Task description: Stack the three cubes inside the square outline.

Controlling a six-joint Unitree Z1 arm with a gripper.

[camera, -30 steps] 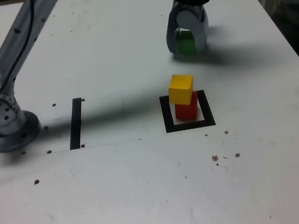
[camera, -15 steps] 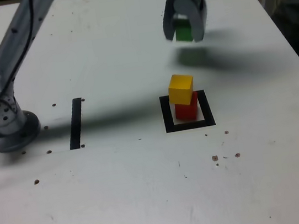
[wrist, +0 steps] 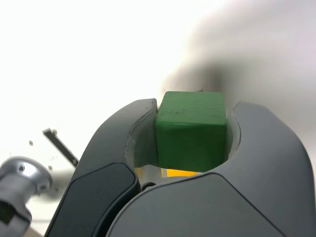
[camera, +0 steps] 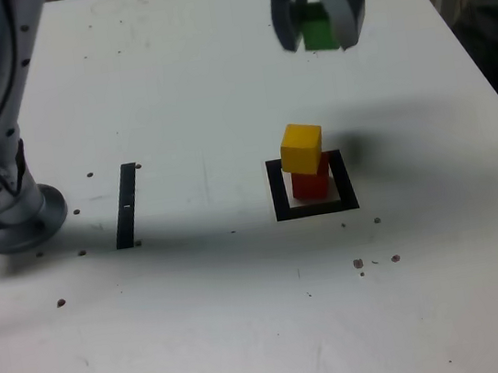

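Right, I've got the fingers [wrist: 269,136] clamped on green [wrist: 191,133], one each side, cube held up off the table [camera: 221,320]. In the ext. view green's up high, approx. 12 o'clock from the frame [camera: 281,202], leaning a touch twd 1. The arm [camera: 4,77] is slightly blurred there, & part of it runs out past the top edge.

Red [camera: 311,187] sits on the table inside the frame, w/ white showing around its foot. Yellow [camera: 301,148] is on top of red, shifted a bit twd 11 o'clock, so they're not quite lined up; both look slightly turned vs. the frame. Green's not on the stack, it's well apart from yellow.

Wrist cam: I see a bit of yellow past green, b/w the fingers, partly hidden.

The black strip [camera: 126,205] lies flat at 9 o'clock from the frame, well apart. Arm base [camera: 27,222] is further out, also 9 o'clock. A soft shadow [camera: 364,147] falls on the table near the frame, approx. 2 o'clock.
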